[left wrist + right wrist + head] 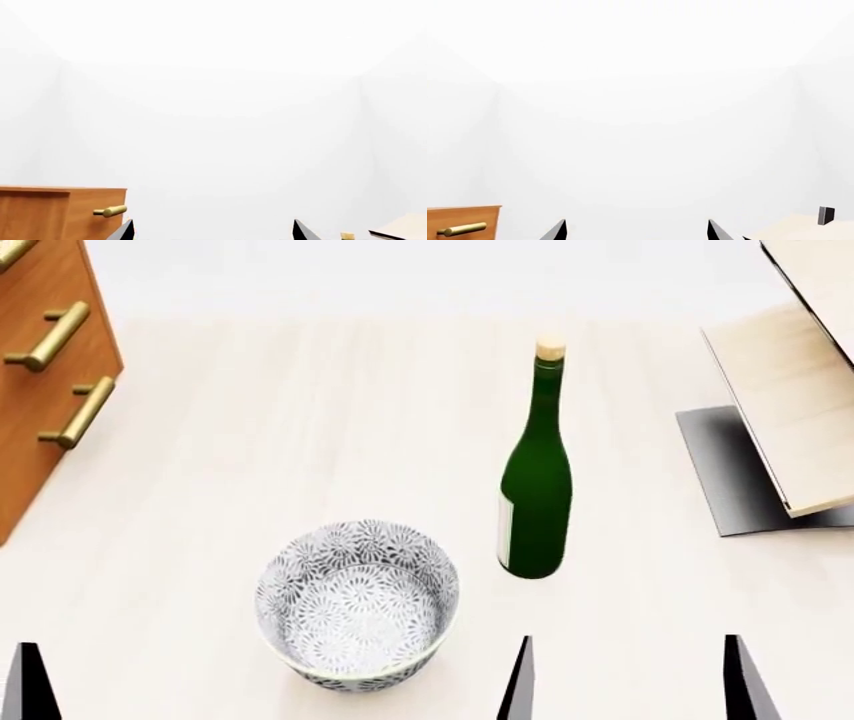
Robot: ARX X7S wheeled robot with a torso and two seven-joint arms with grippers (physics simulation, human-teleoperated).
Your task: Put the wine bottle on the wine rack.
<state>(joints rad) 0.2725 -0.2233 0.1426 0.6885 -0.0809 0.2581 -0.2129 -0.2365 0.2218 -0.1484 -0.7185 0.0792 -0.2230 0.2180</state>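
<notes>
The pale wooden tabletop (267, 440) spreads wide under everything here. At its far left corner stands the brown wooden cabinet (40, 390) with brass bar handles, and at the far right edge sits the wine rack (801, 410), two slanted light-wood boards over a curved grey metal base. Near the middle, the tall slim dark green glass wine bottle (537, 480) stands upright on the table with its tan cork on top and a pale label strip low on its side, well apart from the rack and untouched by either arm. Just beside it, nearer the robot and to its left, is the patterned grey-white bowl (358, 605). The right gripper (627, 680) hangs low in front of the bottle, its dark fingertips spread wide and holding nothing; the left gripper (212, 231) is likewise parted and bare-handed.
</notes>
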